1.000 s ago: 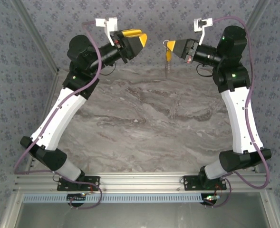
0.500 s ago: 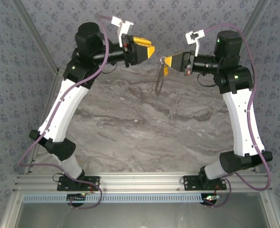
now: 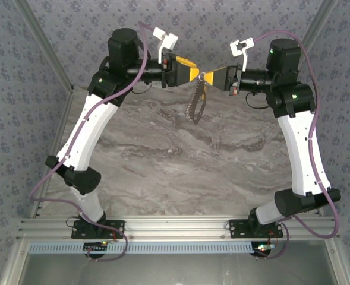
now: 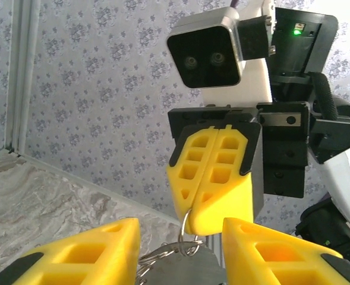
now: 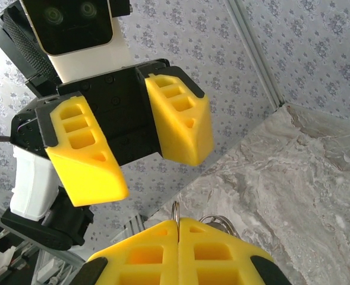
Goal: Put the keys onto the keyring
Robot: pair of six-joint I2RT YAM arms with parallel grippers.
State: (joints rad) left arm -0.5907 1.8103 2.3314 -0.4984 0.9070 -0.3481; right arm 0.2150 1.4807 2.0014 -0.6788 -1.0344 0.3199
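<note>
Keyring [image 3: 203, 76] hung high over the far end of the marble table [image 3: 163, 160], pinched by its upper edge between the pressed-together fingers of the right gripper [image 3: 214, 76] — its chain [image 3: 194, 107] dangled beneath. Opposite, tip to tip, the left gripper [image 3: 194, 72] held its yellow fingers spread apart, the ring just before their gap
</note>
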